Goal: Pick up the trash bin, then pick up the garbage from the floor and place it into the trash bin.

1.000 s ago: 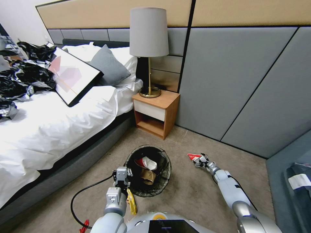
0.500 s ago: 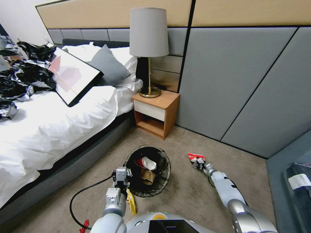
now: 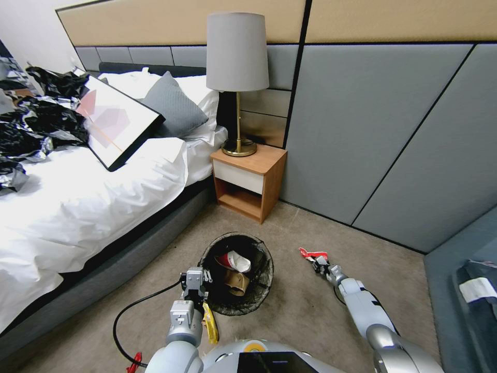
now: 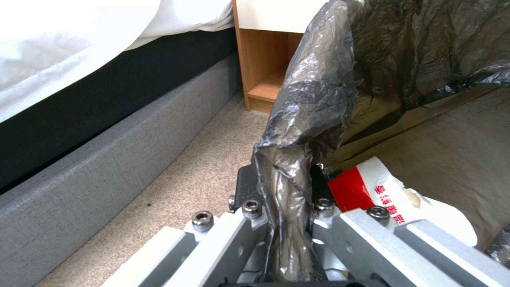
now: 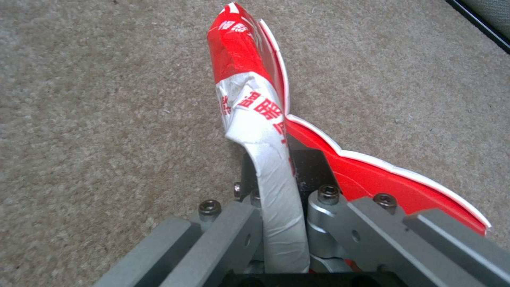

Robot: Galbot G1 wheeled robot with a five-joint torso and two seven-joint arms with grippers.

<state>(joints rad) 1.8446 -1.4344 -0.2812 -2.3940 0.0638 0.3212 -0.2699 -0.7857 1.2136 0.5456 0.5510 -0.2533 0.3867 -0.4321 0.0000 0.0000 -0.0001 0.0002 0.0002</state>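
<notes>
While the left gripper (image 3: 195, 284) sits nearest the robot, its fingers (image 4: 250, 207) are clamped narrow on the black-lined rim of the trash bin (image 3: 237, 272), pinching a fold of the liner between them. That bin stands on the carpet (image 3: 290, 321) just in front of the robot's base, between the bed (image 3: 77, 217) on the left and the right arm. Inside it lie a red-and-white wrapper (image 3: 234, 260) and a piece of brown paper (image 3: 237, 282); in the left wrist view the wrapper (image 4: 382, 191) rests against the liner close beside the gripper.

To the right of the bin, a little apart from it, the right gripper (image 3: 320, 264) reaches out low over the carpet. Its fingers (image 5: 318, 207) are closed tight on the garbage (image 3: 310, 254), a crumpled red-and-white wrapper printed with red characters. In the right wrist view that wrapper (image 5: 255, 107) stands up between the jaws, one flap spreading off to the side above the carpet (image 5: 95, 99); whether its far tip touches the floor cannot be told.

Beyond the bin, a wooden nightstand (image 3: 248, 178) stands against the wall at the head corner of the bed, with a grey-shaded lamp (image 3: 238, 57) on its top. Farther back on the bed lie a framed picture (image 3: 116, 122), a grey pillow (image 3: 173, 106) and glossy black plastic sheets (image 3: 36, 124) toward the left edge.
</notes>
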